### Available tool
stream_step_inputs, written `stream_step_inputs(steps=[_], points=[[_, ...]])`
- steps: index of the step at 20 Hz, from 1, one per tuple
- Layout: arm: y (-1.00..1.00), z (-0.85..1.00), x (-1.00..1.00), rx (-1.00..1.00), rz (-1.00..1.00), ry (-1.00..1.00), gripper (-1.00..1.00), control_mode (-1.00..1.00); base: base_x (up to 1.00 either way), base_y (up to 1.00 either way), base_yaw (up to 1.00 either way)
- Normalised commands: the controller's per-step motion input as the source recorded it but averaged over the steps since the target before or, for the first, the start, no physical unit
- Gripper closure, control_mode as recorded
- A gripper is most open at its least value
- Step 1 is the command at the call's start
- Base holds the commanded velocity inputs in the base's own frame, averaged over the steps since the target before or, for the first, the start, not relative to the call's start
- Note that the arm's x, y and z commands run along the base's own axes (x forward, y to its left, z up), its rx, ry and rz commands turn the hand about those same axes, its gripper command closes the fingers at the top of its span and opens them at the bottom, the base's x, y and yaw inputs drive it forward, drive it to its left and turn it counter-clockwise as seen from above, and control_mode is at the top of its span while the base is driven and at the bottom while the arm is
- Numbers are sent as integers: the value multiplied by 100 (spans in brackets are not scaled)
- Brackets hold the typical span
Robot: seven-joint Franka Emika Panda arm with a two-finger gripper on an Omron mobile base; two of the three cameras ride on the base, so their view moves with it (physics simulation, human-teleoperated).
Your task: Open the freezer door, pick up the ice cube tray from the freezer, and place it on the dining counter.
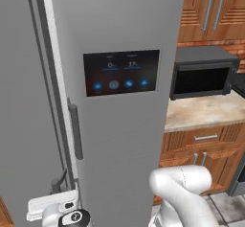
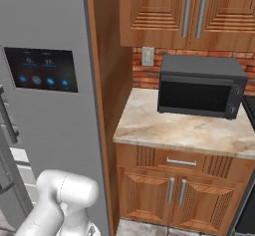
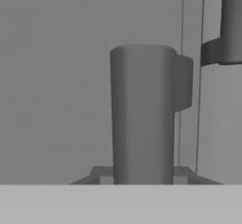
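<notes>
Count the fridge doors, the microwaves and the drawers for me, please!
Fridge doors: 2, the freezer door and the touchscreen door
Microwaves: 1, the black microwave
Drawers: 1, the wooden drawer under the counter
Total: 4

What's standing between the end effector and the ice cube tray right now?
The freezer door, only partly open, blocks the way in. The end effector sits at its bar handle.
</notes>
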Motion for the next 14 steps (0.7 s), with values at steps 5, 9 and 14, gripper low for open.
stream_step_inputs(steps=[5,9,14], points=[[48,0,-42,0,0,10,100,-100,0,0,0],[51,-1,-42,0,0,10,100,-100,0,0,0],[59,-9,-45,0,0,9,100,-100,0,0,0]])
